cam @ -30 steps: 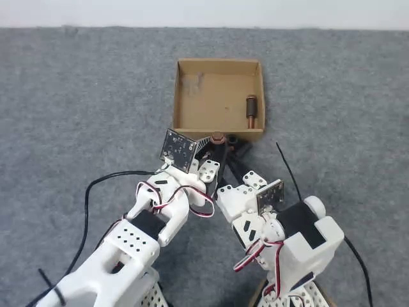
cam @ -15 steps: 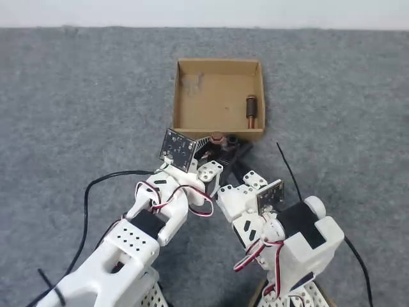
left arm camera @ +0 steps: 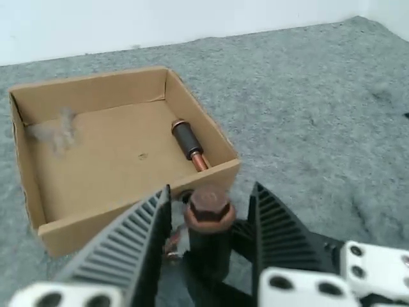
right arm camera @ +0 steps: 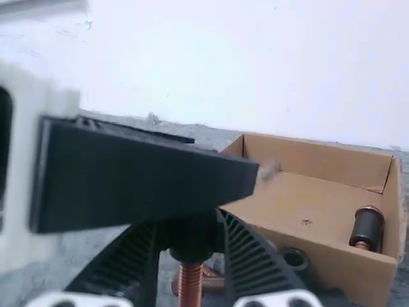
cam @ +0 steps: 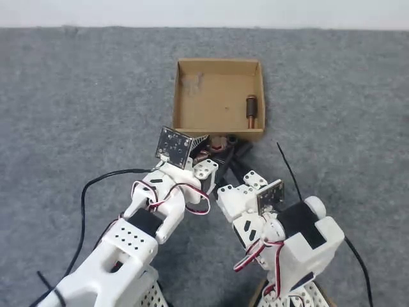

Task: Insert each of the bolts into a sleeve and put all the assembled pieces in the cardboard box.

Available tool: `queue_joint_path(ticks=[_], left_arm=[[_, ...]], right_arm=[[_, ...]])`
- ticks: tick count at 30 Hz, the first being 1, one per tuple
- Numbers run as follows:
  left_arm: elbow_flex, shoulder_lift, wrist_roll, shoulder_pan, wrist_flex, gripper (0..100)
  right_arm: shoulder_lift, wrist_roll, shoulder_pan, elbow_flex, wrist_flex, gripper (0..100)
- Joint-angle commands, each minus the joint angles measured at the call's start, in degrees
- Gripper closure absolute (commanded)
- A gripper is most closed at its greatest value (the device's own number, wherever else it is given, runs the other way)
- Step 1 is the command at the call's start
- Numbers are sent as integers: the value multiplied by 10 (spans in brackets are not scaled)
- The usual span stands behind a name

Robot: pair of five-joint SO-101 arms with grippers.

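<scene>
Much was hidden from above. In the high view the 2 white arms met just near of the brown open-topped cardboard box (cam: 218, 61) on the grey carpet (cam: 83, 96), and their bodies partly covered both grippers, leaving bits of the black fingers and some copper in sight by the box.

In the right wrist view a broad black slab, 1 jaw of the other arm, cut across the right gripper (right arm camera: 189, 233) and hid its tips. Below the slab its ridged fingers (right arm camera: 246, 259) were clamped on the black cylindrical sleeve (right arm camera: 188, 240). A copper threaded shaft stuck out of the sleeve's near end.

The left wrist view showed the other end. The copper hex-headed bolt (left arm camera: 208, 206) sat upright in that sleeve, its head flush on top. The left gripper (left arm camera: 211, 192) stood apart around it, with a gap on each side.

A 2nd assembled piece (cam: 252, 112), a dark sleeve with copper at both ends, lay inside the box against its right wall.

1 loose black ring-like sleeve (right arm camera: 294, 259) rested on the carpet, touching the box's near wall. Beside it lay something copper (right arm camera: 208, 281), mostly hidden and too small to tell.
</scene>
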Motion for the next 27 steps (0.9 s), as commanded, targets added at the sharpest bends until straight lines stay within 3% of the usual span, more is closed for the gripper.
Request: queue_joint_path(ticks=[1, 12, 20, 27], left_arm=[[-4, -9, -4, 3, 2, 811], [-35, -28, -4, 3, 15, 813], [-109, -208, -4, -1, 237, 815], [-116, -328, -5, -66, 307, 815]], right_arm=[[-6, -4, 4, 13, 0, 991], [-5, -4, 4, 13, -2, 991], [-5, -4, 20, 10, -3, 991], [-6, -4, 22, 11, -3, 991]])
